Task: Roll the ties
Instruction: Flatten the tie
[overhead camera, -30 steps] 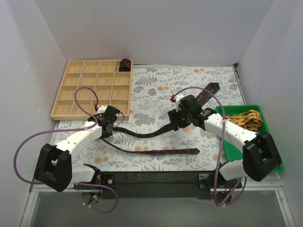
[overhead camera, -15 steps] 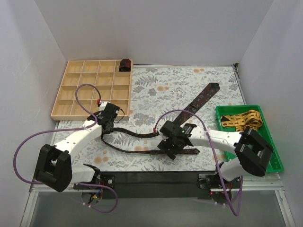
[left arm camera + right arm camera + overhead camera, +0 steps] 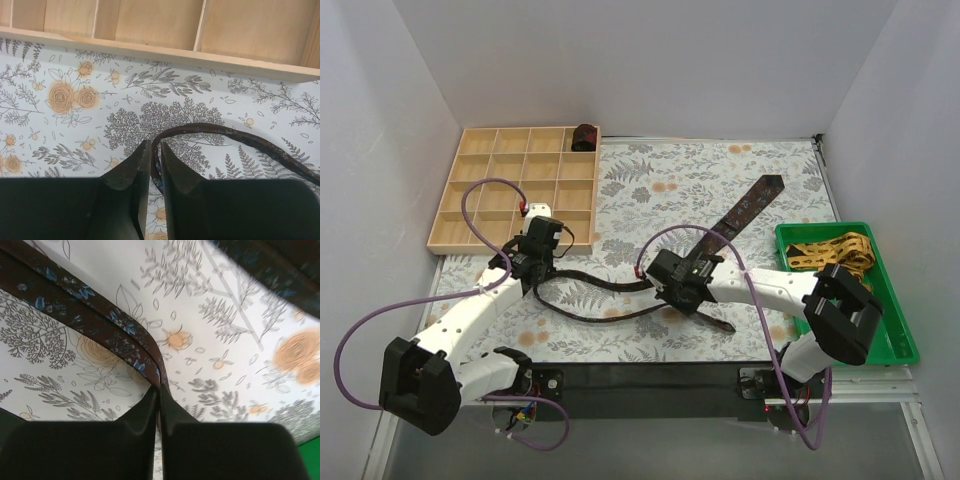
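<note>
A long dark maroon tie point(image 3: 752, 204) lies across the floral cloth. Its wide end is at the far right and its narrow part doubles back in a loop point(image 3: 542, 296) near the left arm. My left gripper point(image 3: 542, 272) is part open around the tie's edge point(image 3: 156, 152), and the strip arcs away to the right point(image 3: 240, 136). My right gripper point(image 3: 660, 290) is shut on the doubled narrow strip point(image 3: 95, 322) at mid-table. A small dark rolled tie point(image 3: 584, 137) sits in a far compartment of the wooden tray point(image 3: 480, 200). A yellow patterned tie point(image 3: 835, 252) lies in the green bin point(image 3: 898, 342).
The wooden tray's near rim point(image 3: 165, 50) is close ahead of the left fingers. The green bin stands at the right edge, beside the right arm's base. Purple cables point(image 3: 470, 195) arc over both arms. White walls close in three sides.
The right arm swung from beside the wide end down to the narrow strip, and its jaws closed on it. The left gripper shifted slightly up-left, drawing the tie into a tighter loop.
</note>
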`<state>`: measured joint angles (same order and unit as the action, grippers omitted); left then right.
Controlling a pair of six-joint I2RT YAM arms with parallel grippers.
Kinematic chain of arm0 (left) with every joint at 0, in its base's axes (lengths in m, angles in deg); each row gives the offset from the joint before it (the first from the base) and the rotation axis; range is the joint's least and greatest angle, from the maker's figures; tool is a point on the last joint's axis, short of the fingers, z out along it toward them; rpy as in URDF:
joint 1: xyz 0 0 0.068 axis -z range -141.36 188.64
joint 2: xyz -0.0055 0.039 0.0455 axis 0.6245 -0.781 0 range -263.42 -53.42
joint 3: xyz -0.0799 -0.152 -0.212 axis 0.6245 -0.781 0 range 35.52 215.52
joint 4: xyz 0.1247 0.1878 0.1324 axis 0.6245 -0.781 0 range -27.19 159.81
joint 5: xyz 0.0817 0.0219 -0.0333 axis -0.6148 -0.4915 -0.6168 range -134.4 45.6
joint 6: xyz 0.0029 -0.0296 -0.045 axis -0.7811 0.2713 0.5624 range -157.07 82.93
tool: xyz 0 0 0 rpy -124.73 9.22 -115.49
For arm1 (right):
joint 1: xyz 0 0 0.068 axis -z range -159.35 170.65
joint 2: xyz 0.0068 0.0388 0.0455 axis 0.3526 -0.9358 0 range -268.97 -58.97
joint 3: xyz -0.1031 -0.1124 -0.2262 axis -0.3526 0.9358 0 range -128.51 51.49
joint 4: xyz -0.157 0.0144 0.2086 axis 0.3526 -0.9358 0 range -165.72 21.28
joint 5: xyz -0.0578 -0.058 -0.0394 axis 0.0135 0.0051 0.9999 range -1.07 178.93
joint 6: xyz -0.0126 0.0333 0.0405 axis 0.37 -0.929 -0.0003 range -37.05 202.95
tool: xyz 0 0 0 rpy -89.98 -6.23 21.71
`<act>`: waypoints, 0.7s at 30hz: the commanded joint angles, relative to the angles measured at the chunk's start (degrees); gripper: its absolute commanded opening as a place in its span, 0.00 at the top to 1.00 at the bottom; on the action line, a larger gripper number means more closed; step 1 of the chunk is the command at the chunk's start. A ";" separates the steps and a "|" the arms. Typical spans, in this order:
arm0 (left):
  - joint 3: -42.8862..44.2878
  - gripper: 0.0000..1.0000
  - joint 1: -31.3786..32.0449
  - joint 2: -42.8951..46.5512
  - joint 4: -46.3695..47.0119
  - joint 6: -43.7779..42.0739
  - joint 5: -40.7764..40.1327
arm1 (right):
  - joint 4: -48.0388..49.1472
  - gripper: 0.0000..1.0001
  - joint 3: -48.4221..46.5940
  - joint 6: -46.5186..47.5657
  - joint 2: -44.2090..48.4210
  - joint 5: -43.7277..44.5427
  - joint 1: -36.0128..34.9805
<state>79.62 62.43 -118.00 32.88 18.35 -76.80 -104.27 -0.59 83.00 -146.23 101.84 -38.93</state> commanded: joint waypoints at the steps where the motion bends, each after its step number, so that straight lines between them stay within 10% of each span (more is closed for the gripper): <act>1: -1.82 0.84 -0.24 1.82 3.53 -2.42 0.40 | -0.65 0.99 -5.13 4.68 -1.76 1.07 1.38; 21: -1.82 0.81 -0.24 -5.56 6.60 -7.25 12.10 | -13.93 0.99 -33.26 23.94 -24.60 -29.76 24.14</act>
<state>77.02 62.39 -122.85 39.00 12.38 -66.66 -112.40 -30.64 103.77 -167.37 79.50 -17.05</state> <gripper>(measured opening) 0.184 0.020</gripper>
